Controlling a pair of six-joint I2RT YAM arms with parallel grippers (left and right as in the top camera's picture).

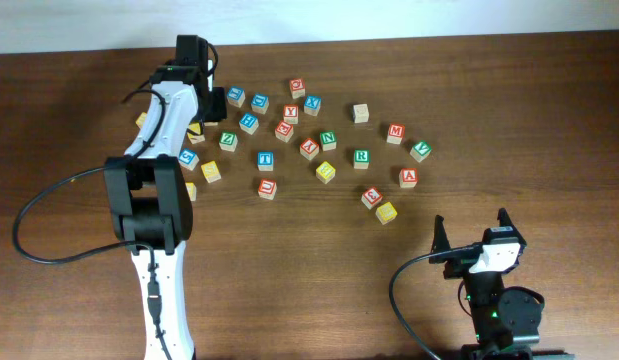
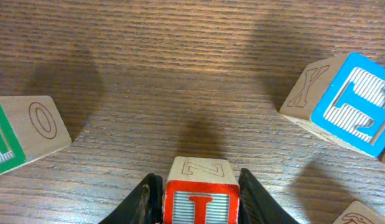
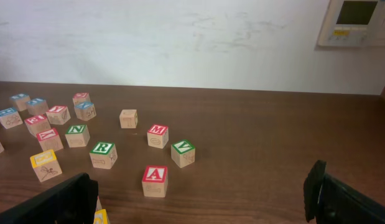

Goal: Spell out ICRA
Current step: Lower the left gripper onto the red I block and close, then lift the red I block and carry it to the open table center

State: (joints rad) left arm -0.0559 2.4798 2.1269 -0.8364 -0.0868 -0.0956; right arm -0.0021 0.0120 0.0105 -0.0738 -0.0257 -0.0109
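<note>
Across the dark wooden surface (image 1: 549,110) a loose scatter of small lettered cubes spreads through the far middle of the overhead view. The left arm (image 1: 167,115), white with black joints, reaches from the near edge up to the scatter's left end. The right arm (image 1: 494,258) sits low at the near right, well apart from every cube.

The right pincer (image 1: 472,232) stands wide open, and its two black fingers (image 3: 341,199) frame the bottom corners of its own camera's view. The left pincer (image 2: 200,184) is closed on the I cube (image 2: 201,206). A black finger presses against each side of the cube, the red-framed I faces the camera, and an engraved Z shows on the face above it. That cube rests on the wood. A blue cube (image 2: 357,106) lies off to its right and a green-edged cube (image 2: 18,140) off to its left, neither touching it.

The R cube (image 1: 361,157), green, lies right of centre in the scatter. The A cube (image 1: 409,178), red, is near it, closer to the right arm, and the two are apart. A yellow cube (image 1: 326,171) sits just left of the R cube, its letter too small to read. The green N cube (image 1: 328,139) lies just beyond that yellow one, and the blue T cube (image 1: 265,160) lies further left.
</note>
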